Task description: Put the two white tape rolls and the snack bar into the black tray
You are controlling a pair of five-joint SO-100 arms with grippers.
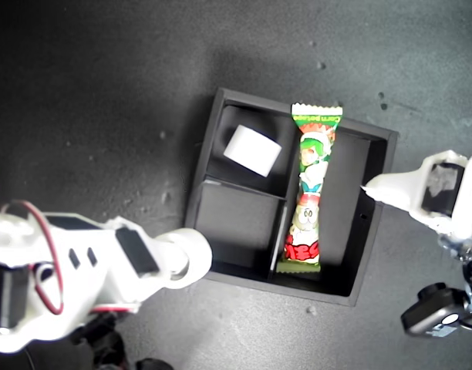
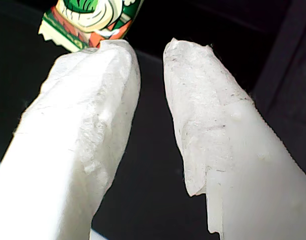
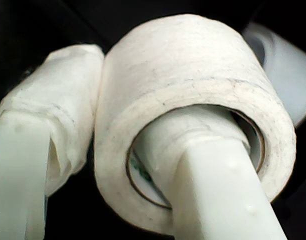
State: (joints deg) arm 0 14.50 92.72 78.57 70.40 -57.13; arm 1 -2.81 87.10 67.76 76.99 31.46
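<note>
- My second gripper [image 3: 128, 117] is clamped on a white ring-shaped tape roll [image 3: 193, 65], one finger through its hole. The roll is probably light and stiff, so this wall grip suits it.
- The roll hangs just beside the square black tray [image 1: 372, 231].
- My first gripper [image 2: 150, 65] gapes, holding nothing.
- The green-white-red snack bar packet [image 1: 309, 193] lies in the long compartment, and a second white roll [image 1: 253, 149] in a small one.

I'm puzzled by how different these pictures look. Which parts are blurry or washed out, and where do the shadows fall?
Exterior view: the white arms glare, and the tape roll is blown out; the tray is nearly featureless black. First wrist view: the fingers are bright, the background dark. Second wrist view: the held roll is close and soft, the background shadowed.
</note>
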